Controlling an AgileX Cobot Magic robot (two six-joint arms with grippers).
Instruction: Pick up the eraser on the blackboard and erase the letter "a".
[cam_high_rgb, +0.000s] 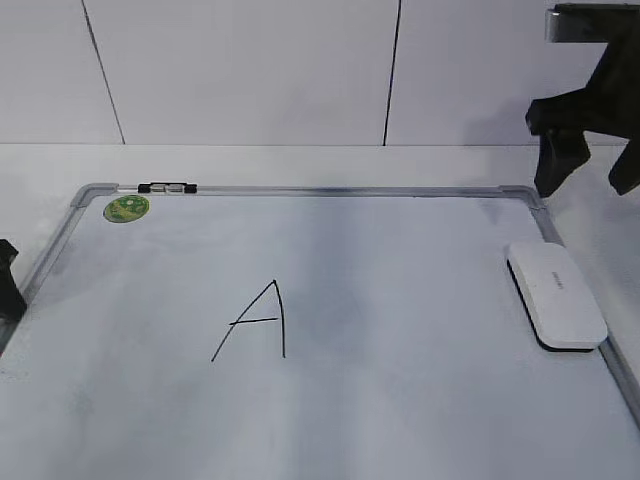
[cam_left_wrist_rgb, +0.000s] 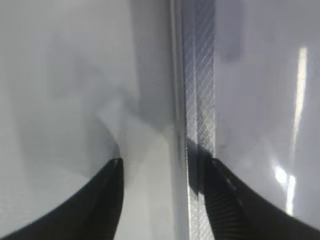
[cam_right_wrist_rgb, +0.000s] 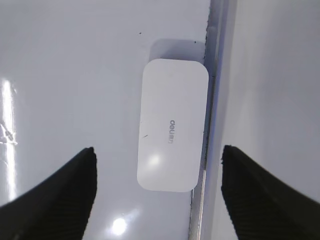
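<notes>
The blackboard (cam_high_rgb: 330, 400) lies flat on the table (cam_high_rgb: 300, 160), a white writing surface inside a grey metal frame. On it rest the eraser (cam_high_rgb: 556, 294), a round green sticker (cam_high_rgb: 126, 208) in the far left corner, and a black and silver clip (cam_high_rgb: 167, 188) on the far edge of the frame. The only writing visible is a tall angular capital "A" (cam_high_rgb: 258, 322) near the middle; a lowercase "a" cannot be found in any view.

The right gripper (cam_right_wrist_rgb: 157, 195) hangs above the eraser with its fingers (cam_right_wrist_rgb: 60, 200) spread wide, holding and touching nothing. The left gripper (cam_left_wrist_rgb: 162, 200) sits low at the board's left edge, fingers apart and straddling the frame strip, gripping nothing.

The eraser lies flat, white top up, just inside the right frame rail. Its long axis runs along that rail, from the far side toward the near side.
</notes>
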